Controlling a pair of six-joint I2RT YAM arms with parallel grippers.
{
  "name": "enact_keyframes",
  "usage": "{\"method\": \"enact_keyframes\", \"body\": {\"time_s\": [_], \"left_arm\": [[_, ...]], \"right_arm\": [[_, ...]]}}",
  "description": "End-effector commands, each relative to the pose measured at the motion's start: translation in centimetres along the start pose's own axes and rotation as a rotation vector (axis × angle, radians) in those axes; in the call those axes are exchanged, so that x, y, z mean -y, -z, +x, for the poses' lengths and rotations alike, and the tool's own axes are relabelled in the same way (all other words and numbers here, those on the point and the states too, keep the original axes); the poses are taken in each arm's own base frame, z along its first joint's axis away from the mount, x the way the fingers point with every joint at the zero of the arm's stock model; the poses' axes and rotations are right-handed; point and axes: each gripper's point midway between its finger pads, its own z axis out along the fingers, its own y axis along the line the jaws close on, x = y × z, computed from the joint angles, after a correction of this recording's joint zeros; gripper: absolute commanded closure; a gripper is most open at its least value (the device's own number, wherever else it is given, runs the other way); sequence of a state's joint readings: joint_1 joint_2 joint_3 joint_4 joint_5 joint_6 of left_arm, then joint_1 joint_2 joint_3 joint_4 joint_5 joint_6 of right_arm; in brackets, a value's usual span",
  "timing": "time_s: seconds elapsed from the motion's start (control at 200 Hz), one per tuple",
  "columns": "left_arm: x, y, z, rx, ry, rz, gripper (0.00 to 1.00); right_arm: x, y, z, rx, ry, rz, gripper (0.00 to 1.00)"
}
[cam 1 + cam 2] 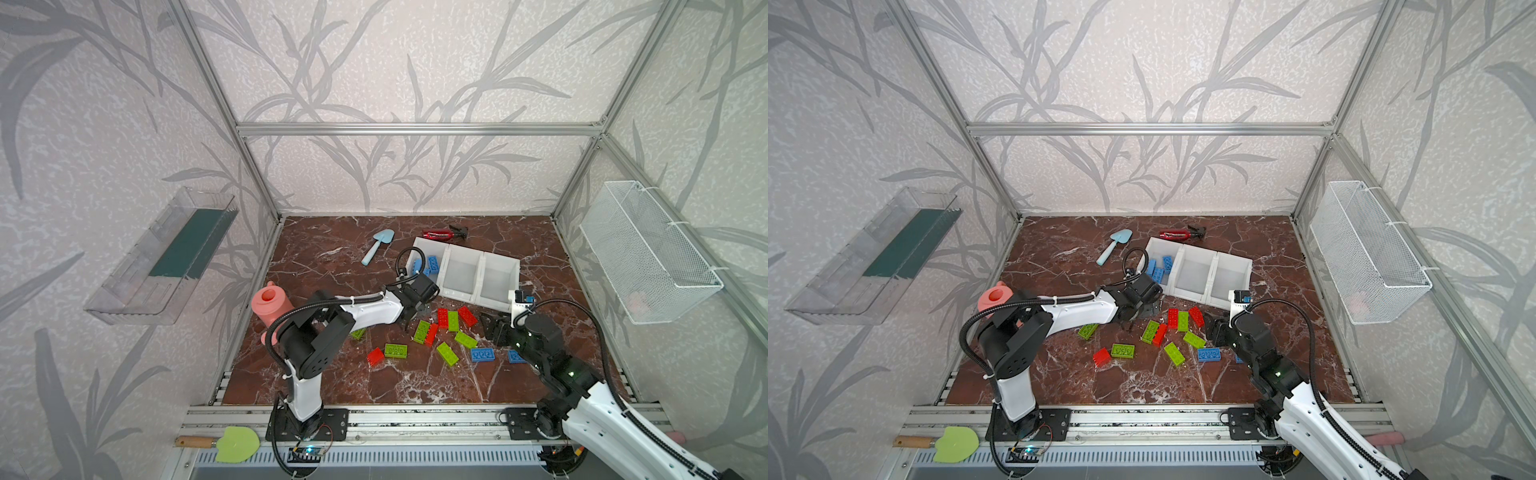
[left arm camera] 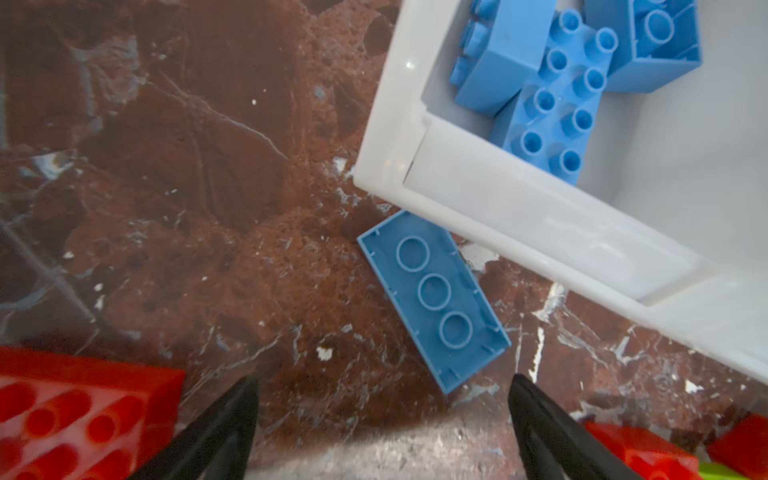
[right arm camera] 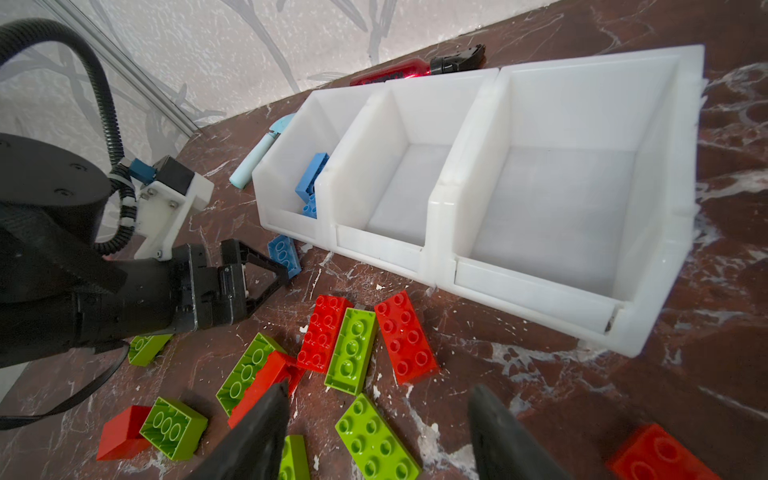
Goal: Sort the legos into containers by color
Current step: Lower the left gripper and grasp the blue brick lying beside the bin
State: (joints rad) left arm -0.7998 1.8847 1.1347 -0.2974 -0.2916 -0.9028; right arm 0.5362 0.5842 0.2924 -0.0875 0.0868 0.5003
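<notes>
Three joined white containers (image 1: 480,270) (image 1: 1213,269) (image 3: 440,199) stand at the back middle. Blue legos (image 1: 433,264) (image 2: 552,108) (image 3: 311,178) lie in the left bin; the other two bins hold nothing. One blue lego (image 2: 432,299) (image 3: 284,253) lies studs down on the floor against that bin's front. My left gripper (image 2: 382,380) (image 1: 415,318) hovers open just short of it. Red (image 1: 467,316), green (image 1: 453,321) and blue (image 1: 482,354) legos lie scattered in front. My right gripper (image 3: 380,388) (image 1: 492,328) hangs open above a green lego (image 3: 376,440), holding nothing.
A light blue trowel (image 1: 376,245) lies left of the bins and a red spray bottle (image 1: 442,234) behind them. A pink watering can (image 1: 270,305) stands at the left edge behind my left arm. A wire basket (image 1: 648,253) and a clear tray (image 1: 162,257) hang on the side walls.
</notes>
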Motion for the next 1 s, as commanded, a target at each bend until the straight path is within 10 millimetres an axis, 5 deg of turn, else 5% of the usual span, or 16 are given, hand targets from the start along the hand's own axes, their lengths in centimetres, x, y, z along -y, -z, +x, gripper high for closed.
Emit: {"method": "enact_keyframes", "body": {"time_s": [0.0,0.39,0.765,0.995], "left_arm": [[0.9,-0.6,-0.9,0.009,0.039,0.009,0.06],[0.8,-3.3,-0.9,-0.020,0.052,-0.025,0.07],[-0.6,-3.9,0.2,-0.066,0.011,-0.095,0.19],[-1.0,-4.0,0.9,-0.094,-0.027,-0.108,0.40]], "right_arm": [[-0.2,-0.4,-0.3,0.023,0.007,-0.009,0.31],[-0.2,-0.5,-0.2,0.023,0.007,-0.012,0.31],[-0.2,-0.6,-0.2,0.022,0.007,-0.012,0.31],[-0.3,-0.5,-0.2,0.025,0.003,-0.022,0.31]]}}
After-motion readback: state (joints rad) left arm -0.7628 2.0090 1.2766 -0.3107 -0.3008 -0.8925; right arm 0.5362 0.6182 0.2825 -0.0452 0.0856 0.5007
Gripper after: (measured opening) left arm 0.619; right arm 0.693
